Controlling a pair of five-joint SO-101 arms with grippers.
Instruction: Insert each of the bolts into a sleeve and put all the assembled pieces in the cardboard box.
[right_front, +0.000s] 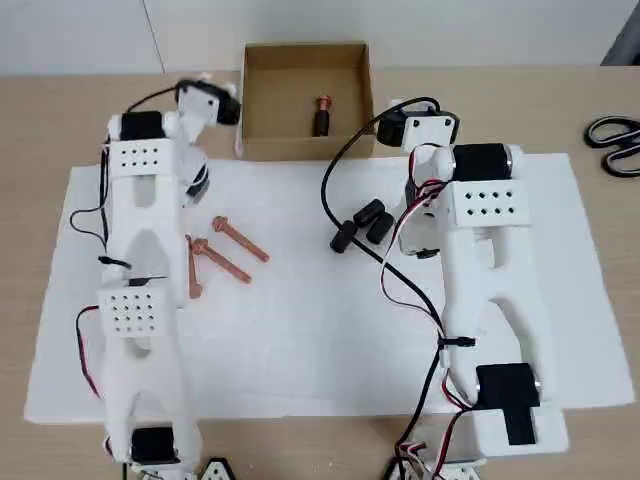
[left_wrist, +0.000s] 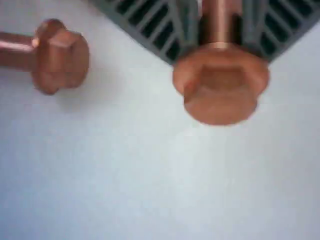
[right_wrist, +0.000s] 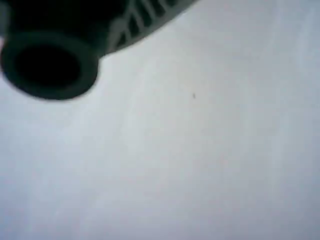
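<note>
The left claw (left_wrist: 220, 27) is closed on the shaft of a copper bolt (left_wrist: 220, 85). The shaft is pinched between its two ribbed grey fingers (left_wrist: 150, 22), and the flanged hex head sticks out toward the camera, just above the white sheet (left_wrist: 150, 175). A second bolt (left_wrist: 60, 62) lies on the sheet close by, its head pointing toward the held one.

From overhead, three bolts (right_front: 240, 240) sit together at about 9 o'clock from the sheet's centre. One runs straight along the edge of the left arm (right_front: 140, 230). The other two lie slanted just beside it, heads toward the arm.

Three black sleeves (right_front: 370, 212) are clustered at about 1 o'clock from the centre, next to the right arm (right_front: 480, 250) and under its black cable. In the right wrist view one sleeve (right_wrist: 47, 65) lies right against the right claw (right_wrist: 132, 22), with its open bore facing the camera. It cannot be told from the pictures whether this claw is open or closed.

The cardboard box (right_front: 365, 100) stands on the desk (right_front: 40, 120) at 12 o'clock, touching the far edge of the sheet. Inside it lies one assembled piece (right_front: 322, 115), a bolt pushed into a sleeve. A pair of scissors (right_front: 615, 140) rests on the desk at 2 o'clock, well apart from the box.
</note>
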